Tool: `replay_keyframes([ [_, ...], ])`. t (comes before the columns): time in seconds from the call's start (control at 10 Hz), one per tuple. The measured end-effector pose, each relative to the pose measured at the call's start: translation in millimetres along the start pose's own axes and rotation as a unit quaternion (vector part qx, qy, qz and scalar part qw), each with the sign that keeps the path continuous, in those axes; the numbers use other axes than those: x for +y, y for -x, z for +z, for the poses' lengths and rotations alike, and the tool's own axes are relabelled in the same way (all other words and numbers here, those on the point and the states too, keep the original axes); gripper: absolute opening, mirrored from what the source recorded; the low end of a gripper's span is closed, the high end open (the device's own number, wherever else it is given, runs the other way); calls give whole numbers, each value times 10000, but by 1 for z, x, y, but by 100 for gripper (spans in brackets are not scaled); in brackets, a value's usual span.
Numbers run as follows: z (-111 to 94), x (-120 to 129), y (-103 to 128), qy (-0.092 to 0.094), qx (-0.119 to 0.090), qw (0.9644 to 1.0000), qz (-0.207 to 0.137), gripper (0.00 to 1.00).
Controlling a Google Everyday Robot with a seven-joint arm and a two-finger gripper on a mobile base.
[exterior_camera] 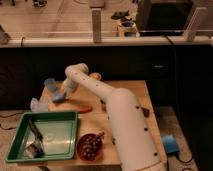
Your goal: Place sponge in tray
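Nearest the camera, well in front of my gripper (62, 93), the green tray (17, 145) sits at the table's front-left corner with a dark long-handled tool (34, 134) lying in it. Beside the tray, in front of my gripper and to its right, stands a reddish bowl (90, 146) of dark bits. Closer in, a thin orange thing (80, 108) lies just in front of the gripper to its right on the wooden table (137, 95), and a pale blue crumpled thing (36, 105) lies just to its left. The gripper itself is low over the left rear of the table, with what I take for the sponge (55, 97) right at its tip. It is a small blue block, plain-sided, touching the gripper or nearly so. The gripper is shut, but I cannot tell whether it has hold of anything. I judge the sponge light, soft and springy, not fragile and not slippery, so I would pinch it across its middle, firmly enough that it compresses without squirming out. Just behind the gripper to the left stands a blue cup (50, 83), and behind it to the right sits a small brownish thing (95, 76).
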Motion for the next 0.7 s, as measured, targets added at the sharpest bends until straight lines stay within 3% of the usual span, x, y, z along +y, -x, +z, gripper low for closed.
replay_keyframes([
  [0.3, -50, -3, -10, -476, 72, 9988, -105, 0],
  [0.5, -76, -3, -6, -679, 55, 9973, -283, 0],
  [0.7, -91, -2, 13, -705, -85, 9931, -936, 0],
])
